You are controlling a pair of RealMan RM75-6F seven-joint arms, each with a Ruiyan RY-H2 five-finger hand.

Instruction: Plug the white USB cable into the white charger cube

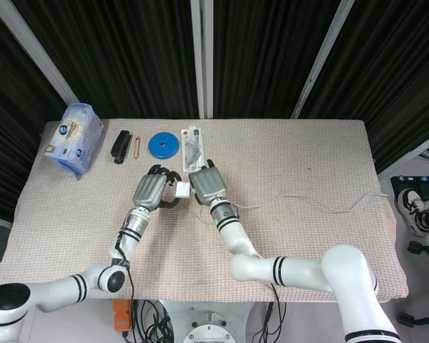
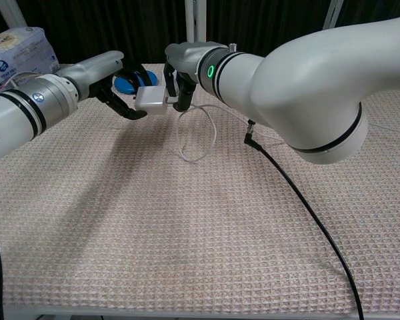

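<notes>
My left hand (image 1: 150, 190) (image 2: 113, 83) grips the white charger cube (image 1: 180, 189) (image 2: 151, 100) above the table's middle. Right beside it, my right hand (image 1: 204, 184) (image 2: 180, 77) pinches the plug end of the white USB cable (image 2: 199, 137), pressed against the cube's face. Whether the plug sits inside the port is hidden by the fingers. The cable hangs in a loop under the hands and trails right across the cloth (image 1: 322, 204) to the table's right edge.
Along the back edge lie a tissue pack (image 1: 73, 138), a black stapler (image 1: 120, 146), a thin pencil-like stick (image 1: 137, 146), a blue disc (image 1: 163, 145) and a blister pack (image 1: 191, 146). A black cable (image 2: 300, 200) from my right arm runs over the beige cloth.
</notes>
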